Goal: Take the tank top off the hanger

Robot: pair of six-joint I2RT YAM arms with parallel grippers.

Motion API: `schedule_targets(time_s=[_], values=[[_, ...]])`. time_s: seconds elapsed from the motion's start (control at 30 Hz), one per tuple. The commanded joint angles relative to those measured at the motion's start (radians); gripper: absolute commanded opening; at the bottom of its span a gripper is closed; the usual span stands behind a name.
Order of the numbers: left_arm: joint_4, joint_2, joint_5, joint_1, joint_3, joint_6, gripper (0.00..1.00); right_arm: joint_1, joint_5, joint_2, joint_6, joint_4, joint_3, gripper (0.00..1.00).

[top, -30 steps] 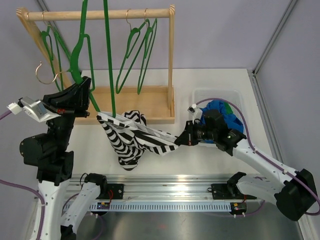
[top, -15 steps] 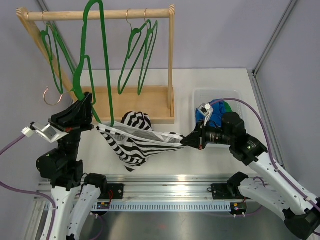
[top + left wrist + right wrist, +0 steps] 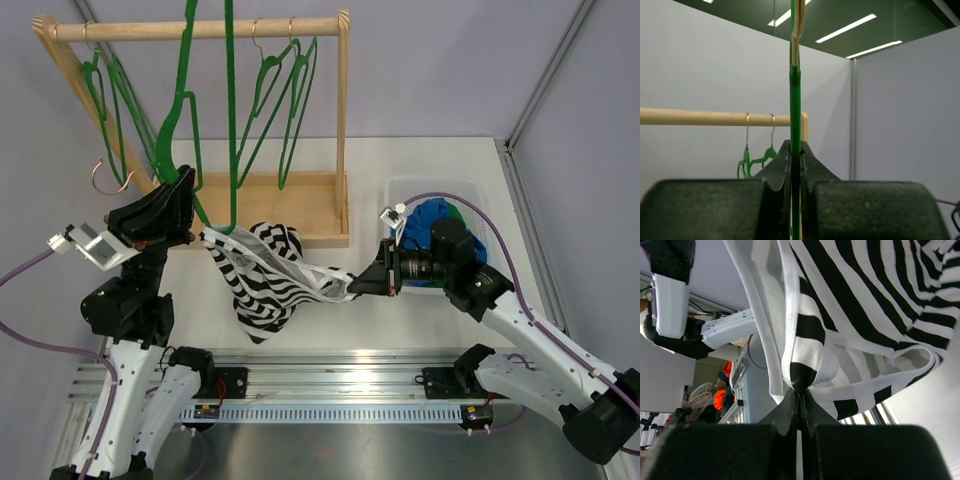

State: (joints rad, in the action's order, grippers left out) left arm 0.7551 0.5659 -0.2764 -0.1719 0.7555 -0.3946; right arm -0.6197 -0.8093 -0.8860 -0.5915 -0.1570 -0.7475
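A black-and-white striped tank top (image 3: 268, 280) hangs in the air over the table, stretched between both arms. My left gripper (image 3: 186, 195) is shut on a green hanger (image 3: 232, 120), whose thin bar (image 3: 795, 150) runs upright between the jaws. One end of the tank top still hangs by that hanger's lower part. My right gripper (image 3: 355, 285) is shut on the tank top's white-edged fabric (image 3: 805, 370), pulling it out to the right. The bulk of the tank top sags below the taut strap.
A wooden rack (image 3: 200, 28) with several green hangers (image 3: 275, 100) stands at the back, its tray base (image 3: 300, 205) just behind the tank top. A clear bin (image 3: 470, 195) with blue and green cloth sits under the right arm.
The left arm has shifted slightly right and lowered the green hanger a little. The right gripper has moved up, and the tank top still sags between the two.
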Motion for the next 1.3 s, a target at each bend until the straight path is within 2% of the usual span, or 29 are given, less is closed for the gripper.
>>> schedule_targets(time_s=[0.0,0.1,0.17,0.23,0.3,0.4,0.43,0.5,0.53,0.6,0.63,0.73,0.87,0.97,1.03,1.17,1.27], values=[[0.179,0.038,-0.115,0.005,0.058,-0.162,0.00,-0.002,-0.057,-0.072,-0.073,0.184,-0.087,0.00],[0.288,0.055,-0.112,0.005,-0.004,-0.281,0.00,-0.024,-0.010,-0.161,-0.068,0.188,-0.156,0.00],[0.397,0.063,-0.078,0.005,-0.041,-0.334,0.00,-0.052,0.051,-0.221,-0.032,0.113,-0.229,0.00],[0.423,0.065,-0.058,0.005,-0.067,-0.371,0.00,-0.132,0.141,-0.318,0.030,-0.015,-0.329,0.00],[0.382,0.045,-0.038,0.005,-0.059,-0.339,0.00,-0.182,0.192,-0.381,0.100,-0.077,-0.369,0.00],[0.148,-0.036,0.020,0.005,-0.012,-0.215,0.00,-0.184,0.313,-0.364,0.116,-0.133,-0.345,0.00],[-0.007,-0.064,0.031,0.005,0.002,-0.175,0.00,-0.184,0.378,-0.346,0.117,-0.156,-0.316,0.00],[-0.162,-0.139,0.048,0.005,0.030,-0.067,0.06,-0.184,0.407,-0.279,0.125,-0.173,-0.287,0.00],[-0.301,-0.161,0.055,0.005,0.054,-0.034,0.07,-0.184,0.418,-0.254,0.130,-0.197,-0.265,0.00],[-0.445,-0.198,0.080,0.005,0.090,0.049,0.03,-0.184,0.439,-0.173,0.153,-0.248,-0.263,0.00],[-0.590,-0.225,0.095,0.005,0.131,0.068,0.00,-0.184,0.467,-0.145,0.163,-0.309,-0.269,0.00],[-0.809,-0.259,0.164,0.005,0.179,0.125,0.00,-0.186,0.586,-0.035,0.216,-0.453,-0.305,0.00],[-1.019,-0.221,0.310,0.005,0.270,0.146,0.00,-0.184,0.749,0.073,0.277,-0.619,-0.381,0.00],[-1.146,-0.135,0.336,0.005,0.333,0.146,0.00,-0.184,0.800,0.105,0.309,-0.716,-0.476,0.00],[-1.209,-0.091,0.304,0.005,0.401,0.155,0.00,-0.184,0.829,0.104,0.332,-0.771,-0.559,0.00],[-1.301,0.035,0.257,0.005,0.505,0.169,0.00,-0.184,0.838,0.078,0.372,-0.828,-0.702,0.00],[-1.352,0.083,0.259,0.005,0.571,0.174,0.00,-0.184,0.733,0.058,0.377,-0.773,-0.716,0.04]])
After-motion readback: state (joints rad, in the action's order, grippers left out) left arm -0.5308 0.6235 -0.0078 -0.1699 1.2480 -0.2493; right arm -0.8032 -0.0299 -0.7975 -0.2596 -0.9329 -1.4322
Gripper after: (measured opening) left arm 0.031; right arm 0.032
